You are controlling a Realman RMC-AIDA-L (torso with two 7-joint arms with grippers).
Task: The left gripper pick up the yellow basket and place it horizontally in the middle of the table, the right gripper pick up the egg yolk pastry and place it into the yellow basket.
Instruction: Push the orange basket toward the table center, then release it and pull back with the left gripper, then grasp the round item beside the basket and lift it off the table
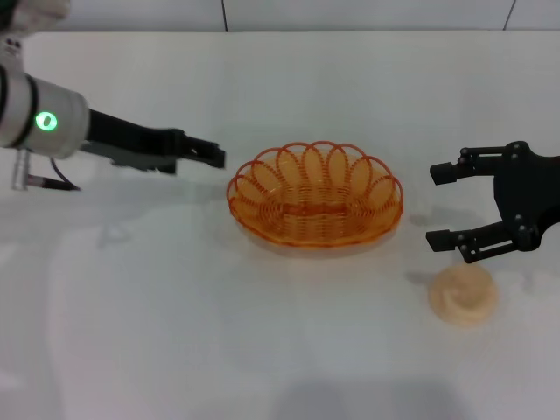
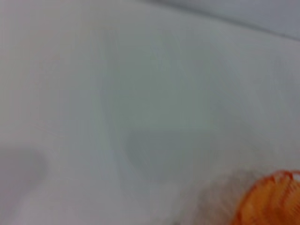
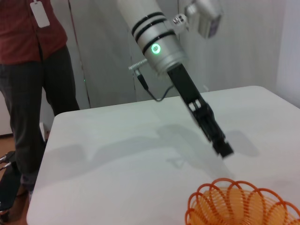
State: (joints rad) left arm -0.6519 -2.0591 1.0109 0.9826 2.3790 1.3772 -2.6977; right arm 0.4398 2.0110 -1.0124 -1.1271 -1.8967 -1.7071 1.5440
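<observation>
I find no writing, brand, number or sign that I can read. The one label-like thing is a white tag hanging on the red shirt of the person standing beyond the table, and whatever may be printed on it is too small to make out.

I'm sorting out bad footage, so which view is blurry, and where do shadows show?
Left wrist view: heavily blurred, only an orange edge of the basket is readable. Right wrist view: sharper, the left gripper casts a soft shadow on the table. Head view: clear except for the blurred left arm, soft shadows on the table.
</observation>
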